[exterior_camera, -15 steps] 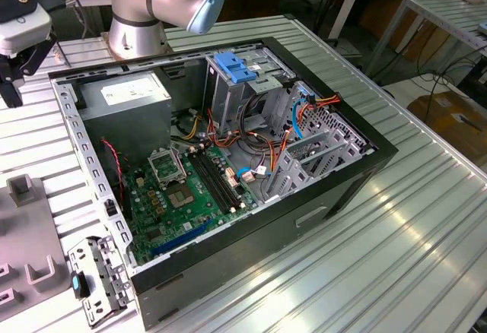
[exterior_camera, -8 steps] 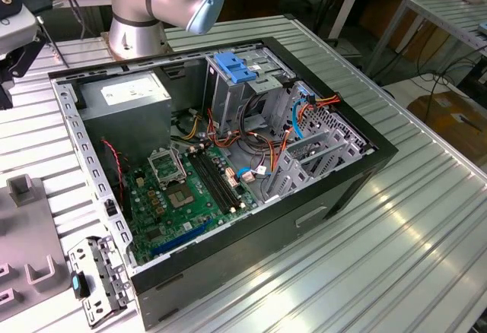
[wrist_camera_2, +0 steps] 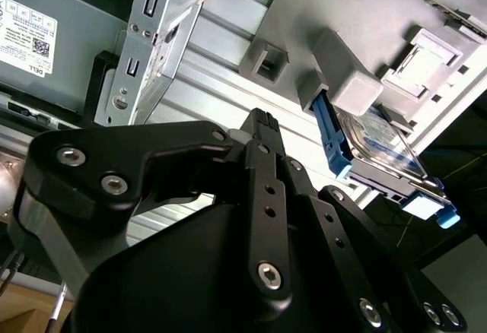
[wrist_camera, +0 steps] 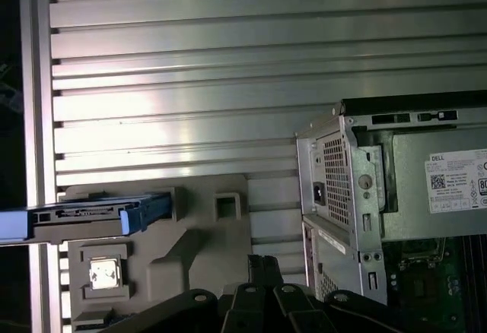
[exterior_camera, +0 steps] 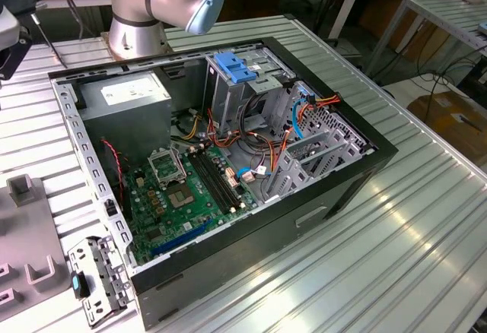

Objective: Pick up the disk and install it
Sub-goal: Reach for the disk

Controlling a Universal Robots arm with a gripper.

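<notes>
the gripper (wrist_camera_2: 262,124) is hovering just outside the case (wrist_camera: 358,196), its fingers pressing together and gripping nothing. the disk (wrist_camera_2: 380,147) is standing on its edge in a grey stand (wrist_camera_2: 346,74) on the table (wrist_camera: 190,82) beside the case, apart from the gripper, its blue rail facing out. inside the case, the cage (exterior_camera: 226,101) is wearing a blue cap, and the grey box (exterior_camera: 125,97) is filling a corner of the case.
</notes>
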